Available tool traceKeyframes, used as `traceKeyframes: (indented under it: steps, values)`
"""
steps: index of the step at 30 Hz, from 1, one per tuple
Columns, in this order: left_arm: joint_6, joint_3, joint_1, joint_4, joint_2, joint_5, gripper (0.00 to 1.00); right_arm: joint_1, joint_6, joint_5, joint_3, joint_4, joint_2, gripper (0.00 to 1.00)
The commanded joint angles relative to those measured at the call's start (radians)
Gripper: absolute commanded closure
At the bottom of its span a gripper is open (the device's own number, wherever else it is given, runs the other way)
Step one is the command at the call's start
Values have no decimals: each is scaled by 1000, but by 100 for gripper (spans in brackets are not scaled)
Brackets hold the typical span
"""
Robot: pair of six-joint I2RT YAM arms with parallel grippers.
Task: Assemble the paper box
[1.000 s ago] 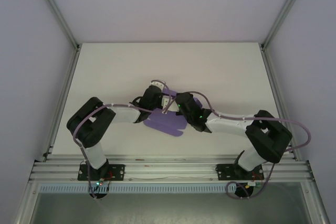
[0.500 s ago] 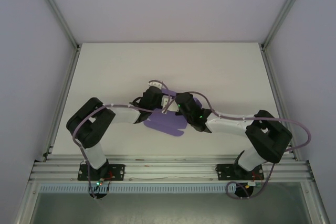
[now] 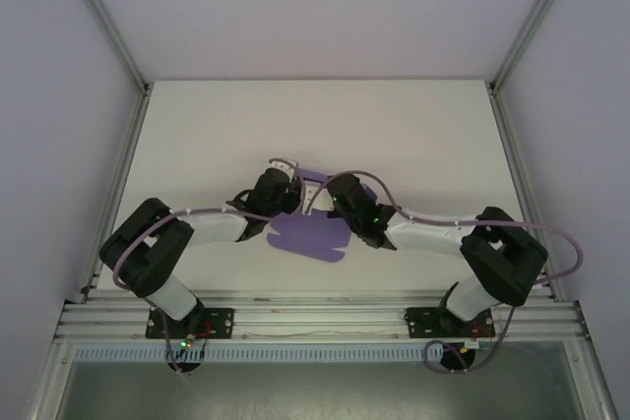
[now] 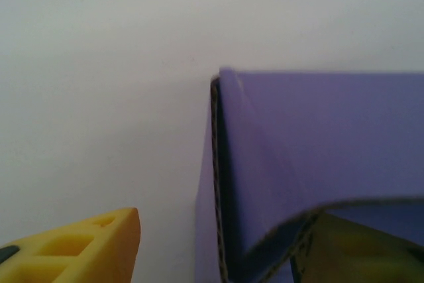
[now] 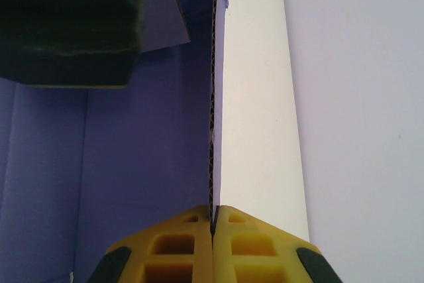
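The purple paper box point(image 3: 307, 235) lies partly folded in the middle of the table, between both arms. My right gripper point(image 5: 213, 213) is shut on the thin corrugated edge of an upright purple wall point(image 5: 213, 97); from above it point(image 3: 332, 194) sits at the box's far right side. My left gripper point(image 3: 283, 190) is at the box's far left corner. It point(image 4: 222, 246) is open, and a raised purple flap point(image 4: 311, 150) stands between its two yellow fingers point(image 4: 86, 250). The other finger is half hidden behind that flap.
The white table point(image 3: 197, 135) stretches around the box, with walls and metal frame rails on the left point(image 3: 118, 174) and right point(image 3: 517, 164). A dark block point(image 5: 66, 24), apparently my left gripper's body, hangs over the far end of the sheet.
My left arm has swung left and lower, its elbow now nearer the left rail, and its gripper has shifted slightly left at the box's corner. The right arm has stayed put.
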State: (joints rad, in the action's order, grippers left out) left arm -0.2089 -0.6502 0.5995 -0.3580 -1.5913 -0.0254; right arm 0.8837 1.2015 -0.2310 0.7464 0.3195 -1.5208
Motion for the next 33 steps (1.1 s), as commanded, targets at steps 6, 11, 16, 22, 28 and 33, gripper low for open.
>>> traceKeyframes:
  steps: [6,11,16,22,28,33]
  values:
    - [-6,35,-12,44,35,-47,47,4,-3,9,-6,-38,3,100]
    - [-2,59,-19,10,67,-79,54,4,0,14,-3,-40,-5,100]
    - [27,22,-23,-44,20,-39,62,5,5,34,-3,-41,-16,100]
    - [61,-54,-23,-72,-58,0,73,9,9,58,4,-56,-28,100]
    - [64,-83,-23,-120,-96,-30,97,26,12,41,10,-49,-62,100]
    - [57,-87,-22,-128,-137,-40,100,28,-69,46,-9,-2,-45,99]
